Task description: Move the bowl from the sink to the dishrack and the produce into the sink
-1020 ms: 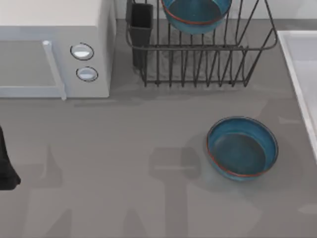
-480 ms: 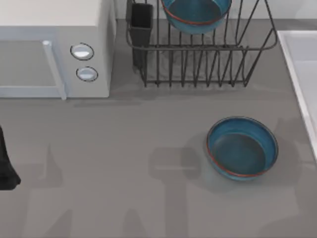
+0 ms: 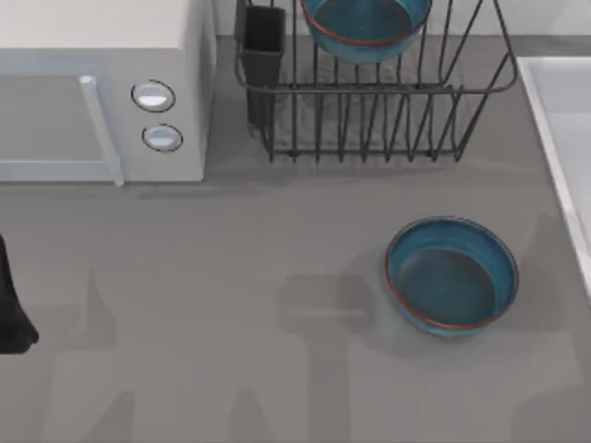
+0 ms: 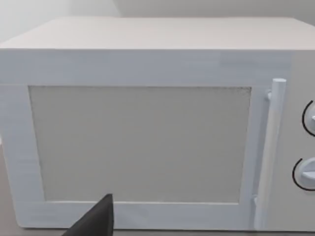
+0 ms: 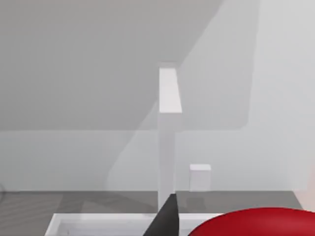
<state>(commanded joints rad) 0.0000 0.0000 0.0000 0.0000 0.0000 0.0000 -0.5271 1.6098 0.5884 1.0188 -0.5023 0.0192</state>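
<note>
Claw of the left arm: from above, just a black piece of that arm (image 3: 11,309) juts in at the desk's left edge, cut off by the frame, and whether this claw is apart or together cannot be told. On the grey desk (image 3: 231,277) one blue bowl (image 3: 451,274) with a rust-brown rim stands upright right of centre, just short of the sink's white rim (image 3: 552,148), which is cropped at the right edge. A second bowl like it (image 3: 366,28) sits in the dark wire dishrack (image 3: 388,111) at the back, its upper part cut off by the frame. The black utensil cup (image 3: 263,55) hangs at the rack's left corner, beside the white microwave (image 3: 102,92) with two round knobs.

Left wrist view: the microwave's door (image 4: 138,142) and bar handle (image 4: 269,152) face the camera; the knobs are half cropped. One dark fingertip (image 4: 96,221) pokes in at the lower border.

Right wrist view: one dark fingertip (image 5: 165,219) stands beside the red produce (image 5: 256,223), which is cut off by the frame; contact between them cannot be made out. Behind are the sink's rim (image 5: 98,219) and a white faucet (image 5: 169,128)
</note>
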